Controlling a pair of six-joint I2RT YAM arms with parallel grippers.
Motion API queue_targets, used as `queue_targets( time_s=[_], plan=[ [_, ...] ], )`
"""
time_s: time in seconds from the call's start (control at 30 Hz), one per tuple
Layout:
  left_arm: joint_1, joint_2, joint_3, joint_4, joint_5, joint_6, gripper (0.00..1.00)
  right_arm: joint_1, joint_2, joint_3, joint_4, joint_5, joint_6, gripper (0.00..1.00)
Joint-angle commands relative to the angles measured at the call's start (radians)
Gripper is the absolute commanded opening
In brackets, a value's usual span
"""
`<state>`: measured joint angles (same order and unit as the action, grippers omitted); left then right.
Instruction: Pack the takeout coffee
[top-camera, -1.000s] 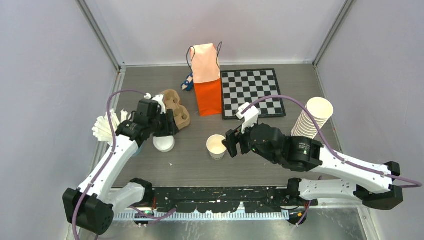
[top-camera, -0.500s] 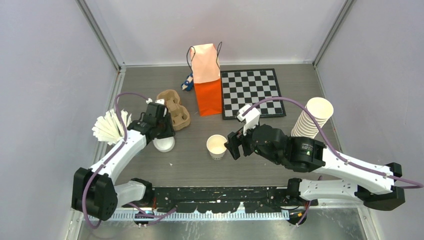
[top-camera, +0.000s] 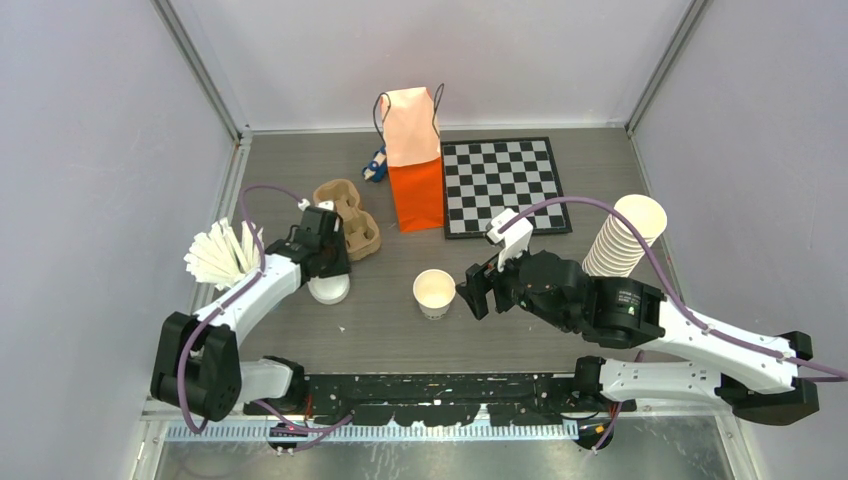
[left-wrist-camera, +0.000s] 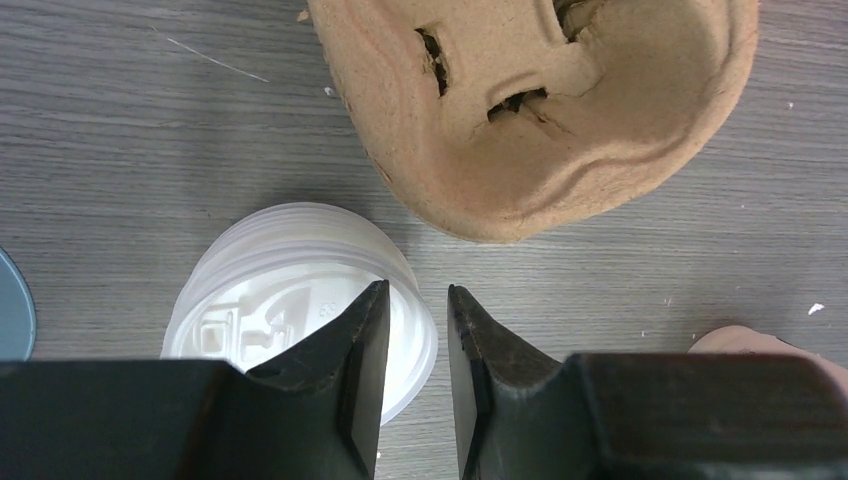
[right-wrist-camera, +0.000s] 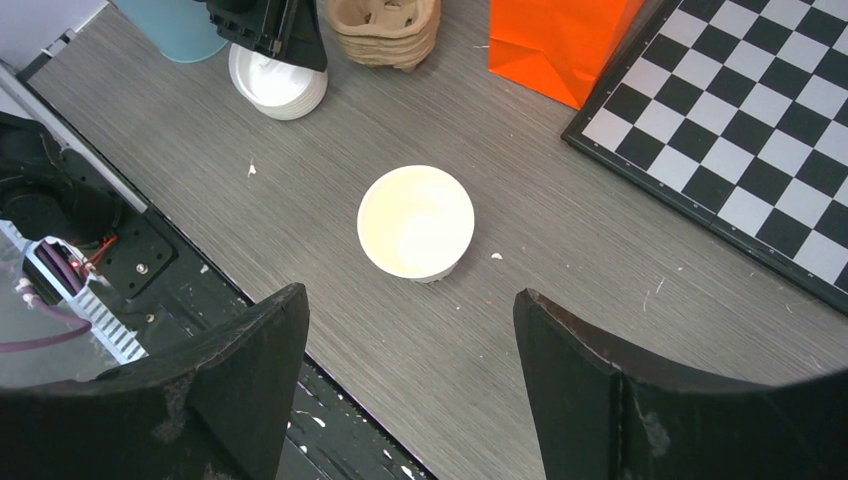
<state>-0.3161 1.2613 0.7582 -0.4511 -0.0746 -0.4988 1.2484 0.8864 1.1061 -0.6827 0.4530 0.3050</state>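
- My left claw is narrowed astride the rim of the top white lid in its stack, near the cardboard tray; I cannot tell whether it is pinching.
- My right claw is released wide, raised well above the counter.
- The coffee cup stands lidless on the counter, well apart from the orange bag.

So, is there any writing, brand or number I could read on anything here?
No text is legible.
Lids: faint raised marks, too blurred to read.
Cup: small print near its base, too blurred to read.
Bag, chessboard, carrier: no print shows.
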Motion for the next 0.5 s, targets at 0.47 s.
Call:
queue_targets(
  time_s=[0.47],
  plan=[
    [-0.003, -0.020, 0.030, -0.001, 0.023, 0.009, 0.00, 0.006, 0.020, 0.003, -0.006, 0.091, -0.034, 0.79]
  ],
)
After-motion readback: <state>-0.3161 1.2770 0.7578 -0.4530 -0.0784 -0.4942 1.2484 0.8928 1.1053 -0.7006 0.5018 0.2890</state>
